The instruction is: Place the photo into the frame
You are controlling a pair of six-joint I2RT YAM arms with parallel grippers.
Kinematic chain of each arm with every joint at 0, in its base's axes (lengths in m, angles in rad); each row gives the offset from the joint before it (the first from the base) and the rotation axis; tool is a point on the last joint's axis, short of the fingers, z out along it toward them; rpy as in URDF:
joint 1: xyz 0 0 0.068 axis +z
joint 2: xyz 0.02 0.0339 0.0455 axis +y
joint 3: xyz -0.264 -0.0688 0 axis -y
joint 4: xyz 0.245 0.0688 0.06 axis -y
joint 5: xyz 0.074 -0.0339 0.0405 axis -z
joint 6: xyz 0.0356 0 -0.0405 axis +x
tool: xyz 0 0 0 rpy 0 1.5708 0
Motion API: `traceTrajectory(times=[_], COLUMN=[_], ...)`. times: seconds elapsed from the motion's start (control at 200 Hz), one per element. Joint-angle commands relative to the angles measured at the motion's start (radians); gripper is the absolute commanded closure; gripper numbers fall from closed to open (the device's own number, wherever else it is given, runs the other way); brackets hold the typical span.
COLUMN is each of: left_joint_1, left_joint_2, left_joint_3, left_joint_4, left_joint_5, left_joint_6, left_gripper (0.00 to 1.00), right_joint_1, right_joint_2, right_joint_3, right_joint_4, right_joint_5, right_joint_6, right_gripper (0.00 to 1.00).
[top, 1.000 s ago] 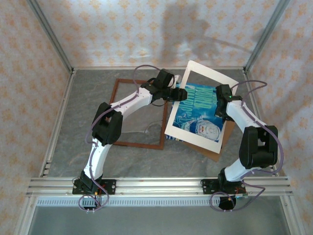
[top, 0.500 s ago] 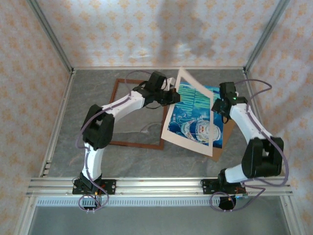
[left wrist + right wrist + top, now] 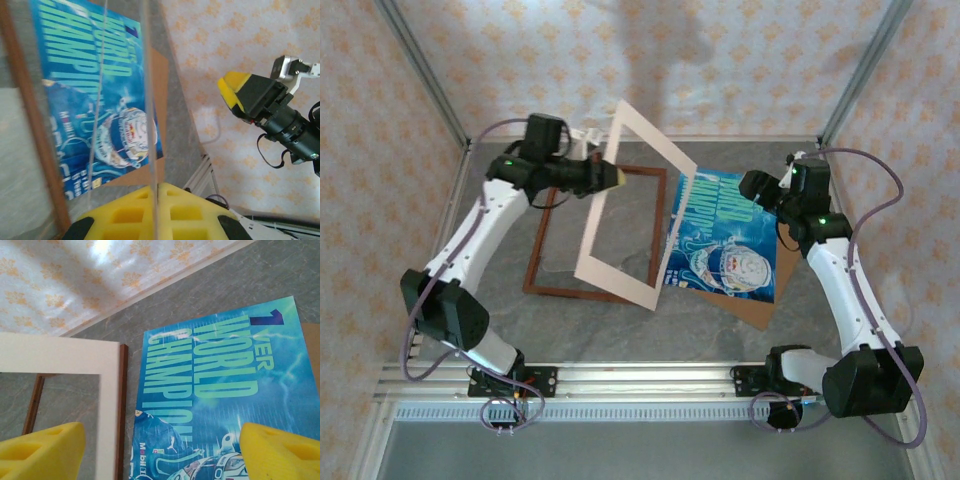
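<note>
Spanning the whole work area, the grey desk carries every item listed below.

1. The frame, thin reddish-brown wood moulding, lies flat on the left-centre of the desk, nearer the far edge than the near edge. The grey surface shows through its opening.

2. The cream mat, a border with a cut-out window, is held steeply tilted over the right half of the frame, with its high corner toward the far edge. Seen from overhead, its right side overlaps the left edge of the photo. Whether its low edge touches the frame cannot be determined.

3. The backing board, plain brown cardboard, lies flat on the right half of the desk and shows past the near and right edges of the photo.

4. The photo, a blue-teal sheet with a white helmeted figure and pale lettering, lies face up on the backing board, outside the frame and to its right.

5. The left hand is clamped on the left border of the cream mat. The wrist view shows the mat edge-on between the yellow pads.

6. The right hand hovers above the far right corner of the photo, toward the far right corner of the desk. Its yellow fingertips stand wide apart and grip nothing.
</note>
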Motion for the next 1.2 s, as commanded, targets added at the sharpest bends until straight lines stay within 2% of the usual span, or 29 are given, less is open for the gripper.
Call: traceTrajectory(times=[0.0,0.115,0.265,0.37,0.596,0.926,1.076,1.196], left_joint_1=[0.135,0.222,0.231,0.24,0.25,0.324,0.314,0.283], left_joint_2=[0.005,0.091,0.25,0.335,0.411,0.382,0.417,0.469], left_joint_3=[-0.002,0.018,0.113,0.194,0.237,0.173,0.157,0.215], left_joint_4=[-0.265,-0.378,-0.484,-0.512,-0.451,-0.352,-0.318,-0.38], left_joint_5=[0.012,-0.085,-0.215,-0.283,-0.32,-0.306,-0.266,-0.279], left_joint_6=[0.164,0.278,0.381,0.385,0.322,0.248,0.236,0.28], left_gripper=[1.0,1.0,1.0,1.0,1.0,1.0,1.0,1.0], right_joint_1=[0.005,0.005,0.006,0.006,0.006,0.006,0.006,0.006], right_joint_2=[0.017,0.066,0.087,0.086,0.093,0.103,0.116,0.113], right_joint_3=[-0.019,-0.021,-0.027,-0.034,-0.041,-0.041,-0.036,-0.038], right_joint_4=[0.043,0.046,0.05,0.051,0.058,0.056,0.055,0.05], right_joint_5=[-0.013,-0.023,-0.019,-0.021,-0.022,-0.015,-0.019,-0.016], right_joint_6=[0.018,0.03,0.029,0.028,0.027,0.019,0.021,0.02], right_gripper=[0.2,0.21,0.21,0.22,0.22,0.22,0.22,0.22])
